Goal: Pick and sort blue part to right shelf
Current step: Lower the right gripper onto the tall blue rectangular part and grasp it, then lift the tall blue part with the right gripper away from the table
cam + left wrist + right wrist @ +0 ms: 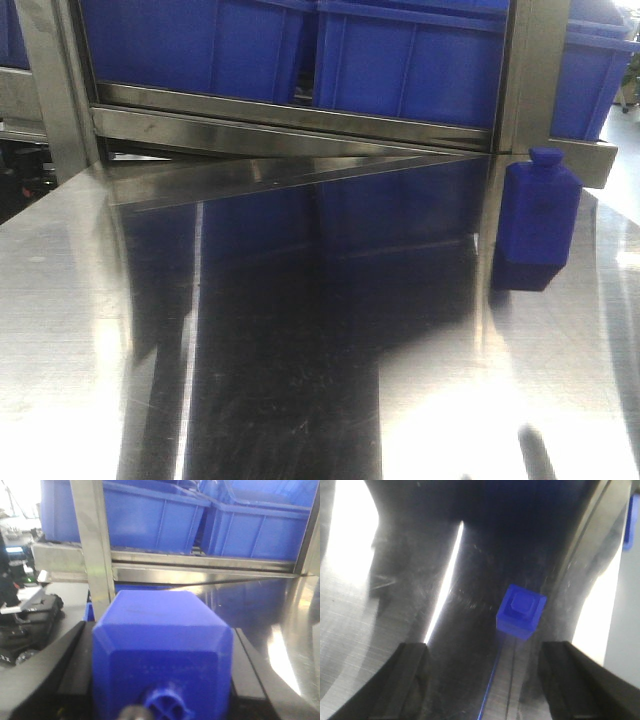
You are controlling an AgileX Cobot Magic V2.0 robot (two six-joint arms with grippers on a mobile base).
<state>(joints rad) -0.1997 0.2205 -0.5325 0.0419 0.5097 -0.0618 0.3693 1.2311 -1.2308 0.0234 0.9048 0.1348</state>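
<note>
Blue part (pixel 162 655) is grasped between the dark fingers (pixel 50 675) of the left claw (pixel 159 630), its small knob turned toward the wrist camera, held up in front of the right shelf (pixel 200 566) and its blue bins (pixel 150 520). The right claw (pixel 495 680) hangs released over the steel counter (pixel 300 380), fingers spread wide. Below it a taller blue block (pixel 540 222) stands upright near the shelf's frame.

Reflective steel table (pixel 60 330): blue bottle-shaped block (pixel 540 225) standing upright at far right, apparently near back edge.
</note>
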